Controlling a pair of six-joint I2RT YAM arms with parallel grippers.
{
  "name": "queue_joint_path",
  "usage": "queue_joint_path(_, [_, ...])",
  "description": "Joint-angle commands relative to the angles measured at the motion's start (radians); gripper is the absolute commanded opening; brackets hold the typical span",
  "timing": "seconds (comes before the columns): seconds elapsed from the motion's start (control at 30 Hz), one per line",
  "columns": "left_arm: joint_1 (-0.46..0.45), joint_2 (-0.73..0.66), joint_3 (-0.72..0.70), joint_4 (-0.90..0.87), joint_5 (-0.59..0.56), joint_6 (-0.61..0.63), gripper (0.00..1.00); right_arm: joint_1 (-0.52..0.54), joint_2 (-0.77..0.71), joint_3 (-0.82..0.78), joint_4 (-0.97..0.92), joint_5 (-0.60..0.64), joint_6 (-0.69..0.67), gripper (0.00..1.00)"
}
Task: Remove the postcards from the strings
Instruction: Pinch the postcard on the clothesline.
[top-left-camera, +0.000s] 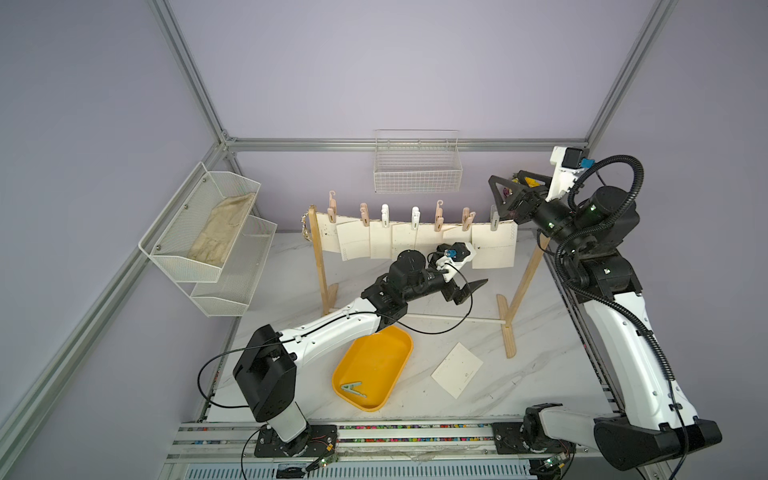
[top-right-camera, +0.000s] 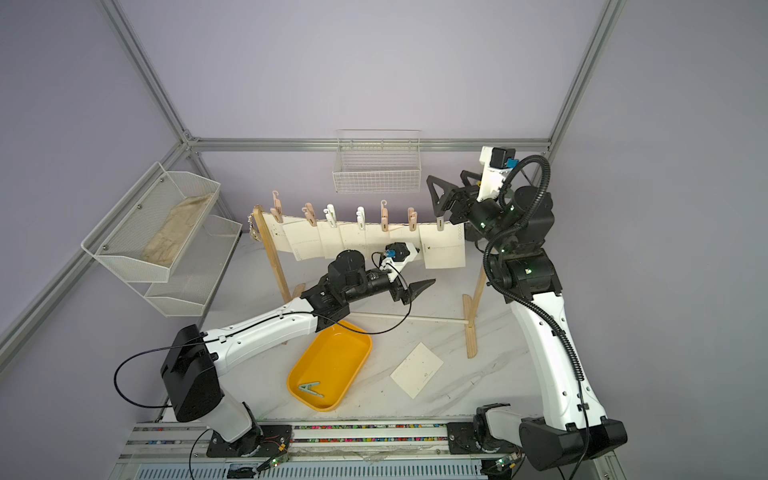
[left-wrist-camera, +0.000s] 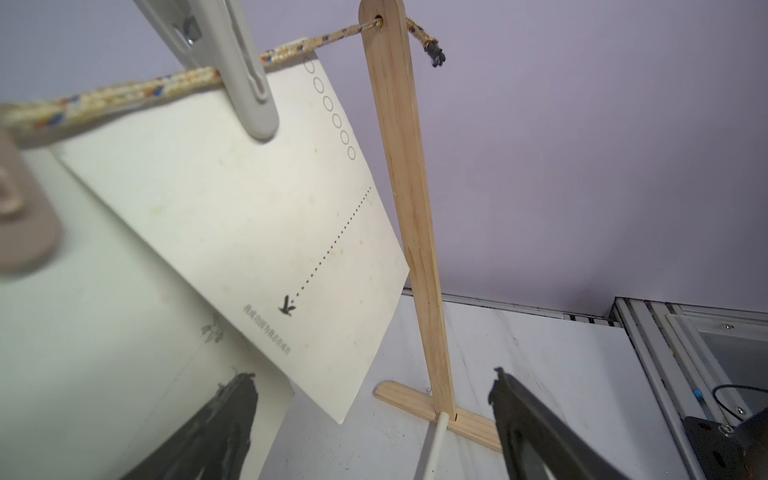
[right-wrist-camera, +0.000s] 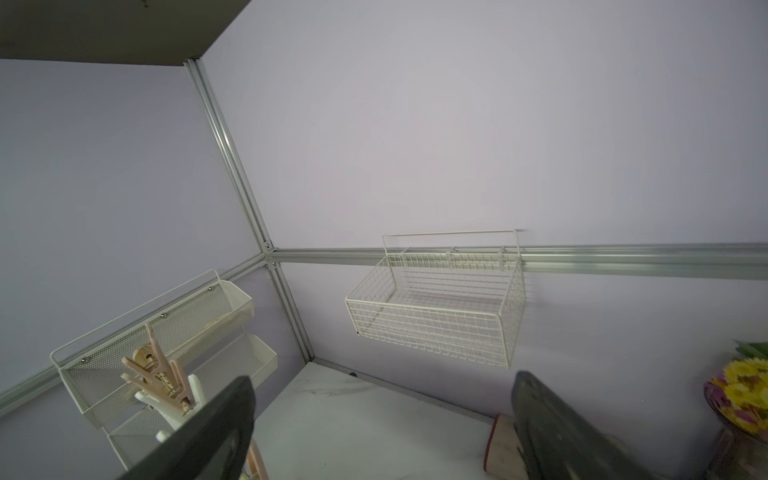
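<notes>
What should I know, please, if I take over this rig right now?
Left gripper: open, empty, low in front of the hanging cream-white paper postcards.
Right gripper: open, empty, above the right end of the twisted beige rope.
Done: one postcard lies flat on the marble table; one pale green plastic clothespin is in the yellow plastic tray.
Left: the other cards hang from seven pastel clothespins on the rope.
</notes>
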Motion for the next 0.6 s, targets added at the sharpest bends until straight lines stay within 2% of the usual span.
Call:
queue_joint_path(0.0, [0.004, 0.02, 0.08, 0.049, 0.028, -0.014, 0.87, -0.045, -0.008, 0.011, -0.04, -0.1, 0.059, 0.97])
queue_joint_path(0.17, [0.01, 0.043, 0.106, 0.048, 0.093, -0.01, 0.82, -0.073, 0.002, 0.01, -0.062, -0.203, 0.059, 0.97])
queue_joint_path(0.3, [0.019, 0.046, 0.111, 0.05, 0.135, -0.011, 0.73, -0.081, 0.011, 0.024, -0.089, -0.276, 0.033, 0.97])
queue_joint_path(0.57, [0.039, 0.046, 0.097, 0.069, 0.169, -0.034, 0.62, -0.081, 0.023, 0.047, -0.145, -0.32, -0.019, 0.97])
